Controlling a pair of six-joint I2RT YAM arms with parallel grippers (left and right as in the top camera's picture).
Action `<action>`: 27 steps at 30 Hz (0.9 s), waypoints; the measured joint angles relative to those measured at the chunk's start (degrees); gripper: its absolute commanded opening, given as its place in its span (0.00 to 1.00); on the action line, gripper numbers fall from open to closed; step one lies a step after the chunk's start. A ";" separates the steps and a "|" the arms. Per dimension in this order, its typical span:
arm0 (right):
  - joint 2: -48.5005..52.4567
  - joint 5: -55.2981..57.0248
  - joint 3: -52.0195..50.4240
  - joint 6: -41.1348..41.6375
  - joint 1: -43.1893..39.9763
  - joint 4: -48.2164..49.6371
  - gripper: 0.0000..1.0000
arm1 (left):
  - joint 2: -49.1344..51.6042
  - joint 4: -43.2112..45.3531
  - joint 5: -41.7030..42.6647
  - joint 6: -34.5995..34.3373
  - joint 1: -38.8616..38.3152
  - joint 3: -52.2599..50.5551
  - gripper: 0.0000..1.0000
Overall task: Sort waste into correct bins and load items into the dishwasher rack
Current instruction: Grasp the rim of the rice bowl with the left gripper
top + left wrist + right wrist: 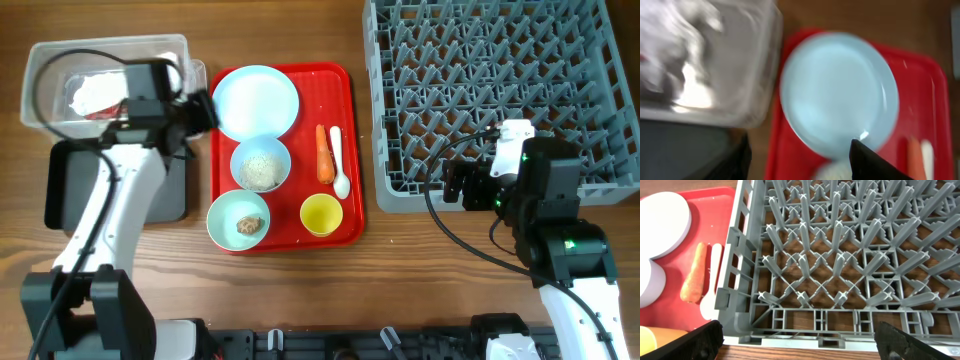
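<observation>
Overhead, the wrapper (95,95) lies in the tub (40,60), and the left tool (200,108) hangs at the tub's right rim, just beside the plate (256,100). Left wrist: its fingers (867,160) stand apart with nothing between them; we should lift clear of the tub wall before crossing to the carrot (914,157). Right wrist: the right tool (800,342) is spread wide and empty at the rack (840,255) edge, where we would hold it, out of the way.

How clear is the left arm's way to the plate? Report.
Probably yes, clear. The left gripper hangs open right beside the plate, at its left edge, with nothing between them and nothing lying on it.
</observation>
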 measured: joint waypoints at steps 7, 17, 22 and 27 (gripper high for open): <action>0.00 0.00 0.00 0.00 0.00 -0.02 1.00 | 0.00 -9.25 2.25 0.02 -9.92 -0.07 0.59; 0.00 0.00 0.00 0.00 0.00 -0.04 1.00 | 3.65 -8.59 2.58 -1.33 -18.88 -0.07 0.63; 0.00 0.00 0.00 0.00 0.00 -0.04 1.00 | 10.34 -7.02 2.58 -2.14 -21.59 -0.07 0.59; 0.00 0.00 0.00 0.00 0.00 -0.04 1.00 | 14.14 -4.94 2.62 -3.10 -24.00 -0.07 0.16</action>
